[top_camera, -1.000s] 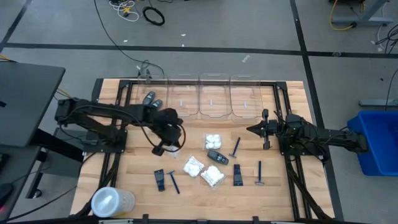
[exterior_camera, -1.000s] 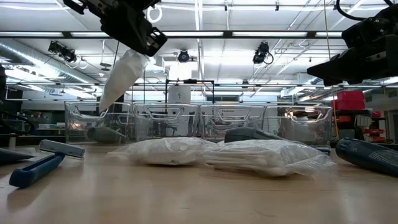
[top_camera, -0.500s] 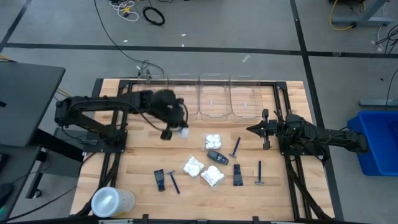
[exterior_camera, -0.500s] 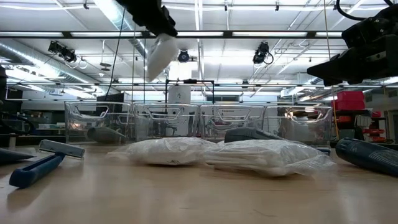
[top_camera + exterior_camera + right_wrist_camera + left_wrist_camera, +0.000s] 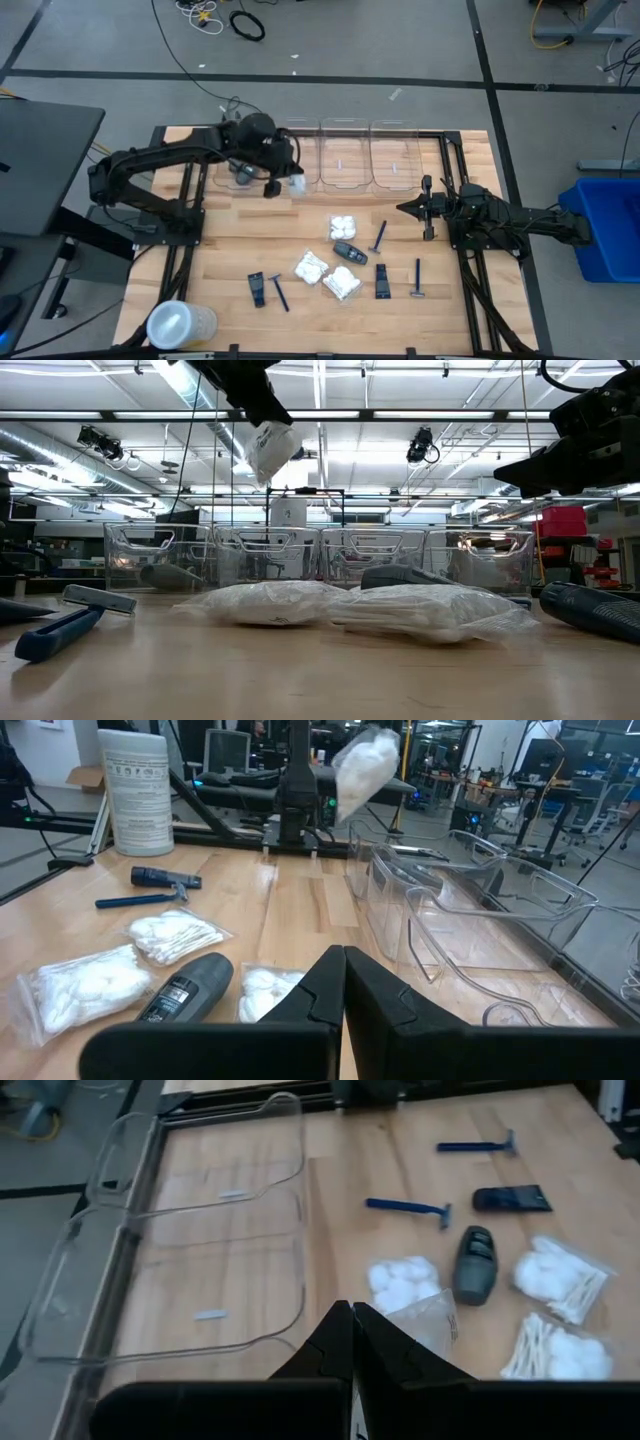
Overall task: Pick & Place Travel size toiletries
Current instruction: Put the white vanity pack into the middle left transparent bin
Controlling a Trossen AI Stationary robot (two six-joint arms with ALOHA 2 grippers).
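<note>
While the left pincer (image 5: 285, 186) hangs clamped on a white packet (image 5: 296, 184), the leftmost clear bin (image 5: 243, 168) holds dark oval cases (image 5: 240, 170).

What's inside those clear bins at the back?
The leftmost bin holds dark grey cases, though the left arm covers most of it from above. The other bins look empty apart from small labels. A white packet hangs from the left fingers beside them.
</note>
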